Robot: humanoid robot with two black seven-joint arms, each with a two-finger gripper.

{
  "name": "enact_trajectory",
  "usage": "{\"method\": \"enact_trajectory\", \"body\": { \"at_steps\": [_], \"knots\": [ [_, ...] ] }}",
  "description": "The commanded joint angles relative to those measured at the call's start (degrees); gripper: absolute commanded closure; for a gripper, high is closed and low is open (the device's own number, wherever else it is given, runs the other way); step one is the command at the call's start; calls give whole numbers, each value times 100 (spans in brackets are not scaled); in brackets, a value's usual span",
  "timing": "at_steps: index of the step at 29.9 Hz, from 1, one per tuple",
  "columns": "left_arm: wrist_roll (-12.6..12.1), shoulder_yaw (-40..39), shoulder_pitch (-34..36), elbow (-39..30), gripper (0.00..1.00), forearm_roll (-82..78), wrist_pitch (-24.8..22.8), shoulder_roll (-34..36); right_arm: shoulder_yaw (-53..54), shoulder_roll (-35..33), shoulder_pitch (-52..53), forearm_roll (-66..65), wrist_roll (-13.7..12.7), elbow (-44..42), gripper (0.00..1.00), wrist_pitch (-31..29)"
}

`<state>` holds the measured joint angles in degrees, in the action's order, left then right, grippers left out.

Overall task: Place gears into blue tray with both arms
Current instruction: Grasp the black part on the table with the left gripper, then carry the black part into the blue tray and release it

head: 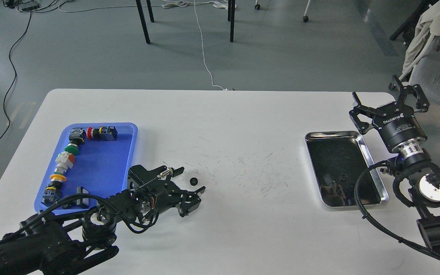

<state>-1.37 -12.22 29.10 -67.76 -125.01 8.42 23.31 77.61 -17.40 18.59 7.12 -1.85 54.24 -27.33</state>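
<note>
One small black gear (194, 181) lies on the white table, right of the blue tray (103, 164). My left gripper (191, 180) is low at the table and open, one finger behind the gear and one in front, so the gear sits in the gap. The fingers are apart from it. My right gripper (387, 98) is open and empty, held up beyond the far right corner of the steel tray (372, 168). A tiny dark round thing (342, 177) shows on the steel tray's mirror bottom; it is too small to tell if it is a gear.
Several coloured push-button switches (64, 162) line the blue tray's left side and back, and a black block (82, 191) lies at its front. Scuff marks cover the table's middle. A chair with cloth (434, 46) stands off the table's far right corner.
</note>
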Motion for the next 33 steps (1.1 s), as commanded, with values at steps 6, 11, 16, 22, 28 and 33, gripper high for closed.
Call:
{"method": "enact_trajectory", "body": {
  "at_steps": [6,11,16,22,28,33],
  "knots": [
    [-65,9,-27,44,83,1,1,16,0,0,4,0,0,-44,3,0],
    [-30,-9,-98,26,96,1,10,33,0,8,22,0,9,-62,3,0],
    [-12,-61,-71,-184,97,1,133,287,0,8,30,0,9,-62,3,9],
    [-21,-254,-10,-1265,97,38,256,1709,0,52,30,0,9,-53,3,53],
    [251,-466,-45,-1311,96,959,642,2783,-18,96,39,0,9,-45,3,70],
    [295,-431,-98,-626,96,1566,888,2793,-18,96,39,0,9,-45,3,70]
  ]
}}
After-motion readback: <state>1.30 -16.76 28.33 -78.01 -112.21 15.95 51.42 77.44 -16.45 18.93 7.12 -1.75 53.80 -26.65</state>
